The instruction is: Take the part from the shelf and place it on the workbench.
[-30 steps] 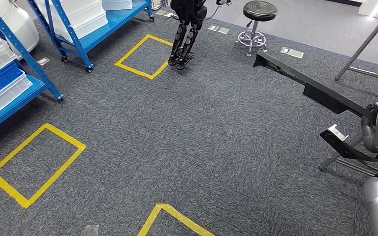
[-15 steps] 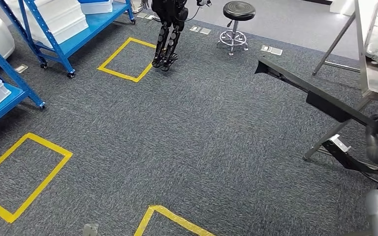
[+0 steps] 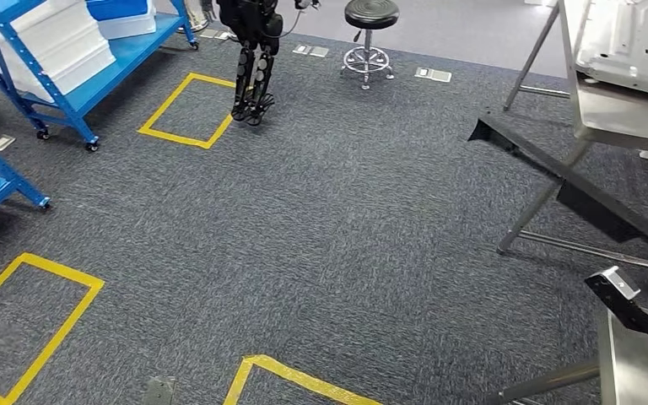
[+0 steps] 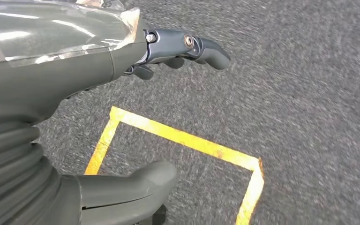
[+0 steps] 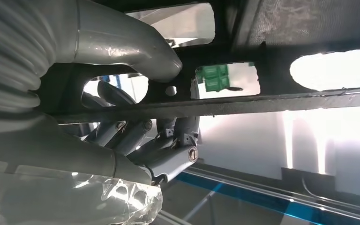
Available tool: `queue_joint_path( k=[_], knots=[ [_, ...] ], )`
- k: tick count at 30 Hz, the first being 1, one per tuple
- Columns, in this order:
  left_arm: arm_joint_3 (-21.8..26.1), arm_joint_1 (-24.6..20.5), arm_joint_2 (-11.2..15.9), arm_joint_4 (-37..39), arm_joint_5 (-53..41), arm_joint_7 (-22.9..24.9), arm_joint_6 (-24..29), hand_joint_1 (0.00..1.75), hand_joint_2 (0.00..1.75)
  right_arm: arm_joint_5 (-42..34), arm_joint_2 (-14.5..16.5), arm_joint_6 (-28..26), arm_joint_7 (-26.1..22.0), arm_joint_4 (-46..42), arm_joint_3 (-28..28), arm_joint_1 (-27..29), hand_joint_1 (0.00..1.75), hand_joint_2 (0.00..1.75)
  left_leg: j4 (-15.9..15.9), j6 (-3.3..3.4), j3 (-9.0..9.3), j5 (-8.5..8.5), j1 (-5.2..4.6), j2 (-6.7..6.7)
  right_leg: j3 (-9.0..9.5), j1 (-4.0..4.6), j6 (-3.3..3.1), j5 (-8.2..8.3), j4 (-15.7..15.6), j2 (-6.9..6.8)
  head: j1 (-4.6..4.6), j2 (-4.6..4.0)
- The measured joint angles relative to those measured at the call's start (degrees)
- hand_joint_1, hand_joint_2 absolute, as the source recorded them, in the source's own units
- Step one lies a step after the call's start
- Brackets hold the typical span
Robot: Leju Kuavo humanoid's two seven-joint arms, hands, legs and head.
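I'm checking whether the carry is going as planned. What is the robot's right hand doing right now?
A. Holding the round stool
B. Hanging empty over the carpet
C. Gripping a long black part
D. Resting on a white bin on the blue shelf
C: in the right wrist view the right hand has its thumb over and fingers under the long black part, which reaches across the carpet in the head view.

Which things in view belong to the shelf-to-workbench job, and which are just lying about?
Job: long black part, gripped by the right hand; workbench; blue shelf.
Lying about: black stool, another robot's legs, yellow floor squares.
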Motion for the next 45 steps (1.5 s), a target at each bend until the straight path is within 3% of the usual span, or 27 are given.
queue_joint_path(
  k=[3, 4, 5, 6, 8, 10, 13, 15, 18, 19, 20, 21, 23, 24, 26, 29, 30, 32, 34, 35, 36, 38, 40, 41, 43, 45],
  knots=[
    [0.1, -0.1, -0.1, 0.0, 0.5, 0.0, 0.5, 0.00, 1.75, -0.5, 0.1, 0.0, -0.2, -0.6, -0.8, 0.9, 1.71, 1.75, 11.0, -0.02, -4.98, -5.98, 0.12, -1.73, -0.49, 0.73, -0.93, 0.33, 0.0, 1.08, -0.16, 0.00],
    [0.1, -0.1, -0.1, 0.0, 0.7, 0.0, 0.8, 0.00, 1.75, -0.7, 0.2, 0.0, -0.4, -0.7, -1.1, 1.3, 1.71, 1.75, 13.5, 0.27, -6.21, -6.71, 0.06, -1.84, -0.62, 1.05, -1.08, 0.41, 0.0, 1.47, -0.20, 0.00],
    [0.2, -0.1, -0.1, 0.0, 0.8, 0.0, 1.0, 0.00, 1.75, -0.9, 0.2, 0.0, -0.5, -0.8, -1.3, 1.8, 1.71, 1.75, 13.8, 0.74, -6.39, -6.24, -0.08, -1.96, -0.70, 1.35, -1.22, 0.50, 0.0, 1.87, -0.21, 0.00],
    [0.3, -0.1, -0.1, 0.0, 0.9, 0.0, 1.2, 0.00, 1.75, -1.0, 0.2, 0.0, -0.7, -0.8, -1.5, 2.3, 1.71, 1.75, 11.9, 1.37, -5.40, -4.71, -0.32, -2.20, -0.71, 1.59, -1.32, 0.57, 0.0, 2.30, -0.20, 0.00],
    [0.5, -0.1, 0.0, 0.0, 1.0, -0.1, 1.4, 0.00, 1.75, -1.1, 0.3, 0.0, -0.9, -0.8, -1.8, 2.8, 1.71, 1.75, 3.9, 3.00, -1.26, -0.72, -1.19, -3.57, -0.63, 1.74, -1.46, 0.70, 0.0, 3.09, -0.18, 0.00],
    [0.6, -0.3, 0.3, 0.0, 1.0, -0.3, 1.5, 0.00, 1.75, -1.1, 0.5, 0.0, -0.9, -0.8, -1.9, 3.2, 1.71, 1.75, -1.5, 4.21, 1.51, 1.23, -2.00, -4.55, -0.66, 1.64, -1.32, 0.93, -0.2, 3.71, -0.14, 0.00],
    [0.6, -0.4, 0.4, -0.1, 0.9, -0.6, 1.4, 0.00, 1.75, -1.1, 0.6, -0.1, -0.9, -0.9, -2.1, 3.8, 1.71, 1.75, -3.6, 4.86, 2.26, 2.02, -2.30, -3.73, -0.93, 1.41, -0.59, 1.49, -0.6, 4.33, -0.29, 0.00],
    [0.7, -0.5, 0.3, -0.2, 0.9, -0.7, 1.3, 0.00, 1.75, -1.1, 0.4, -0.1, -1.0, -1.1, -2.3, 4.0, 1.71, 1.75, -5.7, 4.97, 3.07, 3.29, -1.95, -2.87, -1.97, 1.60, -0.46, 0.57, 1.0, 3.00, -0.24, 0.00],
    [0.8, -0.3, -0.1, -0.2, 1.0, -0.7, 1.2, 0.00, 1.75, -1.2, 0.3, -0.1, -1.1, -1.1, -2.6, 3.5, 1.71, 1.75, -6.8, 4.60, 3.23, 4.14, -1.63, -1.48, -6.47, 1.02, -0.24, -3.88, 10.7, 1.06, -0.08, 0.00],
    [0.9, -0.2, -0.2, -0.2, 1.0, -0.7, 1.2, 0.00, 1.75, -1.2, 0.2, -0.1, -1.1, -1.1, -2.7, 3.5, 1.71, 1.75, -6.7, 4.38, 3.11, 4.14, -1.54, -1.01, -7.71, 0.60, 0.18, -4.84, 13.5, 0.89, -0.08, 0.00],
    [0.9, -0.1, -0.3, -0.2, 1.0, -0.7, 1.2, 0.00, 1.75, -1.2, 0.2, -0.1, -1.2, -1.0, -2.7, 3.4, 1.71, 1.75, -6.6, 4.07, 3.02, 4.09, -1.40, -0.55, -7.99, 0.09, 0.85, -4.99, 14.5, 0.69, -0.08, 0.00],
    [0.9, -0.1, -0.4, -0.2, 1.0, -0.7, 1.3, 0.00, 1.75, -1.2, 0.2, -0.1, -1.2, -1.0, -2.7, 3.4, 1.71, 1.75, -6.4, 3.65, 2.90, 3.96, -1.17, -0.12, -7.01, -0.44, 1.76, -4.23, 12.9, 0.37, -0.09, 0.00],
    [0.9, -0.1, -0.3, -0.2, 1.1, -0.7, 1.5, 0.00, 1.75, -1.2, 0.2, -0.1, -1.3, -0.7, -2.7, 3.1, 1.71, 1.75, -5.1, 2.39, 2.44, 3.28, -0.70, 0.61, -2.83, -1.38, 3.70, -1.84, 5.6, -0.89, -0.08, 0.00],
    [1.0, -0.1, -0.2, -0.2, 1.1, -0.7, 1.6, 0.00, 1.75, -1.2, 0.1, -0.1, -1.3, -0.6, -2.6, 2.9, 1.71, 1.75, -4.1, 1.70, 2.06, 2.71, -0.57, 0.94, -1.21, -1.52, 4.12, -1.09, 2.6, -1.31, 0.02, 0.00],
    [1.0, -0.1, -0.1, -0.2, 1.2, -0.8, 1.8, 0.00, 1.75, -1.1, 0.1, 0.0, -1.3, -0.2, -2.5, 2.3, 1.71, 1.75, -2.7, 0.77, 1.37, 1.85, -0.60, 1.41, -0.41, -1.35, 3.34, -1.02, 1.1, -1.35, -0.05, 0.00],
    [1.1, -0.1, -0.2, -0.2, 1.3, -1.0, 1.8, 0.00, 1.75, -0.9, -0.2, 0.0, -1.4, 0.0, -2.3, 1.9, 1.71, 1.75, -1.6, 0.17, 0.94, 0.96, -0.13, 1.08, -0.82, -1.15, 1.89, -0.88, 1.5, -0.26, -0.45, 0.00],
    [1.1, -0.1, -0.3, -0.2, 1.3, -1.1, 1.8, 0.00, 1.75, -0.9, -0.3, 0.0, -1.4, 0.1, -2.2, 1.7, 1.71, 1.75, -0.2, -0.03, 0.40, -0.14, 0.07, 0.36, -0.90, -1.06, 1.62, -0.80, 1.6, 0.00, -0.49, 0.00],
    [1.3, 0.0, -0.3, -0.2, 1.3, -1.1, 1.8, 0.00, 1.75, -0.8, -0.6, 0.0, -1.4, 0.1, -2.2, 1.3, 1.71, 1.75, 5.9, -0.04, -2.39, -3.90, 0.21, -1.18, -1.14, -0.60, 1.05, -0.53, 1.5, 0.53, -0.67, 0.00],
    [1.5, 0.1, -0.4, -0.2, 1.3, -1.1, 1.8, 0.00, 1.75, -0.8, -0.7, 0.0, -1.4, 0.1, -2.2, 0.9, 1.71, 1.75, 13.1, 0.67, -6.10, -6.93, -0.02, -1.69, -1.51, 0.10, 0.63, -0.29, 1.5, 1.25, -0.81, 0.00],
    [1.6, 0.2, -0.4, -0.2, 1.4, -1.1, 1.8, 0.00, 1.75, -0.8, -0.7, 0.0, -1.4, 0.1, -2.1, 0.8, 1.71, 1.75, 14.6, 1.26, -7.02, -6.99, -0.31, -1.84, -1.65, 0.45, 0.46, -0.20, 1.5, 1.66, -0.83, 0.00],
    [1.7, 0.2, -0.4, -0.2, 1.4, -1.2, 1.7, 0.00, 1.75, -0.8, -0.7, 0.1, -1.4, 0.1, -2.1, 0.8, 1.71, 1.75, 14.0, 1.93, -6.86, -5.99, -0.71, -2.05, -1.73, 0.73, 0.29, -0.10, 1.5, 2.07, -0.81, 0.00],
    [1.8, 0.3, -0.4, -0.2, 1.5, -1.3, 1.7, 0.00, 1.75, -0.8, -0.8, 0.2, -1.4, 0.2, -1.9, 0.5, 1.71, 1.75, 7.0, 3.57, -3.40, -1.89, -1.98, -3.21, -1.78, 0.98, -0.06, 0.12, 1.5, 2.92, -0.80, 0.00],
    [1.9, 0.2, -0.2, -0.2, 1.5, -1.5, 1.6, 0.00, 1.75, -0.8, -0.8, 0.4, -1.4, 0.4, -1.7, 0.1, 1.71, 1.75, 0.3, 4.94, 0.01, 0.90, -3.08, -4.55, -1.79, 0.97, -0.20, 0.41, 1.3, 3.61, -0.80, 0.00],
    [1.9, 0.2, -0.1, -0.2, 1.5, -1.6, 1.6, 0.00, 1.75, -0.7, -0.8, 0.6, -1.3, 0.6, -1.6, -0.1, 1.71, 1.75, -1.3, 5.28, 0.75, 1.38, -3.43, -4.81, -1.84, 0.88, -0.11, 0.58, 1.2, 3.93, -0.88, 0.00],
    [2.0, 0.1, 0.0, -0.3, 1.7, -1.7, 1.6, 0.00, 1.75, -0.2, -0.8, 0.8, -1.2, 1.0, -1.2, -0.7, 1.71, 1.75, -2.4, 5.59, 1.10, 1.91, -3.61, -4.11, -1.90, 0.89, 0.39, 1.10, 0.7, 4.67, -1.04, 0.00],
    [2.0, 0.0, -0.1, -0.3, 1.9, -1.9, 1.7, 0.00, 1.75, 0.5, -0.9, 0.8, -1.1, 1.4, -0.7, -1.4, 1.71, 1.75, -4.8, 5.78, 2.00, 3.37, -3.30, -3.19, -2.58, 1.20, 0.52, 0.81, 1.4, 3.97, -1.03, 0.00]
  ],
)
